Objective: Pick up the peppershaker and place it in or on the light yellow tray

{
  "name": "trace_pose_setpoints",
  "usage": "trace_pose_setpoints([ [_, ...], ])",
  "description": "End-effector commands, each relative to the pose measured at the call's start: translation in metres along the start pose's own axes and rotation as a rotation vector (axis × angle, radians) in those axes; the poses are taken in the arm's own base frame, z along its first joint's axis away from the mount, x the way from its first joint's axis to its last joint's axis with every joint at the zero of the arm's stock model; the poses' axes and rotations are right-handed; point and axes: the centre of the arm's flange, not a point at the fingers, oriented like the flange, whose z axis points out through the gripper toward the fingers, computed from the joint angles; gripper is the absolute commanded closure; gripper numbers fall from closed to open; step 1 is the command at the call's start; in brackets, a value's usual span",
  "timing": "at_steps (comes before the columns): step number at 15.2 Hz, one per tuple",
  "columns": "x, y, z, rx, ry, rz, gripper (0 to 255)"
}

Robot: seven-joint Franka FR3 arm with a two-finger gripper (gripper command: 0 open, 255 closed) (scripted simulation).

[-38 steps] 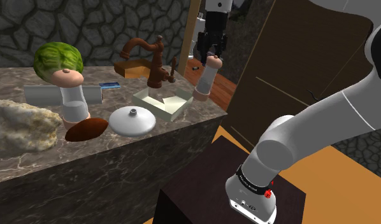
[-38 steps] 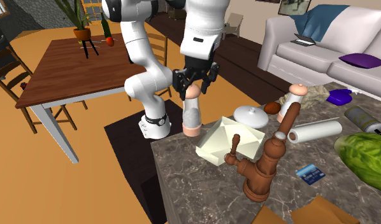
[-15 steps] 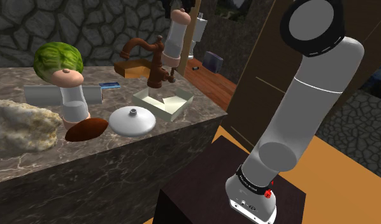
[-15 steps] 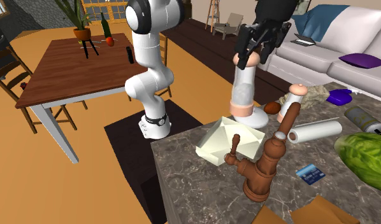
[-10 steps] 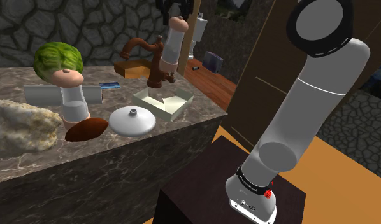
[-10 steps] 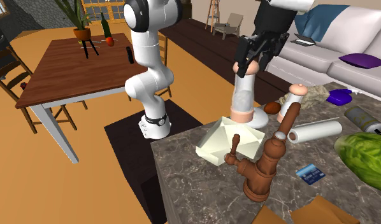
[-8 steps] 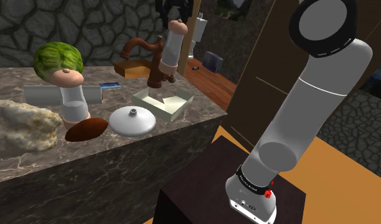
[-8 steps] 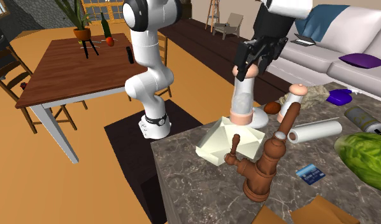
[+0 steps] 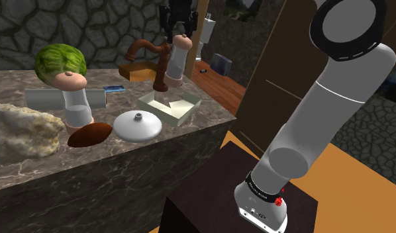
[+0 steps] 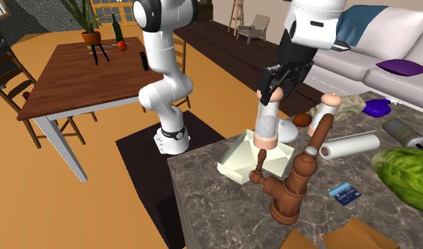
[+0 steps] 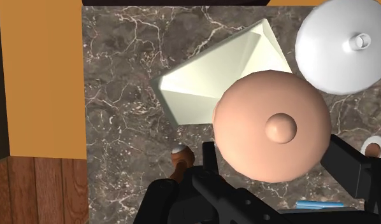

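Marbled dark stone forms the desk [image 9: 110, 165], and at its far left in the shoulder view lies a pale rocky lump [image 9: 18, 129], with a green leafy head [image 9: 61, 59] at the lump's one o'clock. Next stands a second shaker [image 9: 74, 99] with a pinkish knob, upright in front of a white roll [image 9: 41, 98] that lies flat. A brown oval thing [image 9: 89, 134] rests at this shaker's six o'clock. At the oval's three o'clock sits a white domed lid [image 9: 138, 126]. The light yellow tray [image 9: 170, 107] lies at the lid's two o'clock, near the desk's corner. A brown faucet [image 9: 142, 47] rises at the tray's twelve o'clock, with a small blue card [image 9: 114, 88] at the tray's ten o'clock. The peppershaker [image 9: 175, 63] hangs upright in the air, pale-bodied with a pinkish head and foot. Its foot is clear above the tray and in front of the faucet. The black pincer [image 10: 271, 86] is clamped on the shaker's head from above. In the wrist view the two fingers press against either side of the round pinkish top, which covers the tray corner nearest the white lid. In the second exterior view the shaker's foot overlaps the tray's far rim. To the right in the shoulder view the white arm [image 9: 336, 112] bends up from its dark stand [image 9: 210, 205], at the tray's five o'clock on an orange floor [image 9: 362, 192].
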Motion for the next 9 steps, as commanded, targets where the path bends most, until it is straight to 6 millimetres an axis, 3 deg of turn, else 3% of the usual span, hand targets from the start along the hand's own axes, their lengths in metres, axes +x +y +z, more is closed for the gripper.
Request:
trace_pose_setpoints([
  [1, 0.002, 0.001, 0.011, 0.0, 0.001, 0.0, 255],
  [9, 0.01, 0.0, 0.052, 0.0, 0.001, 0.0, 255],
])
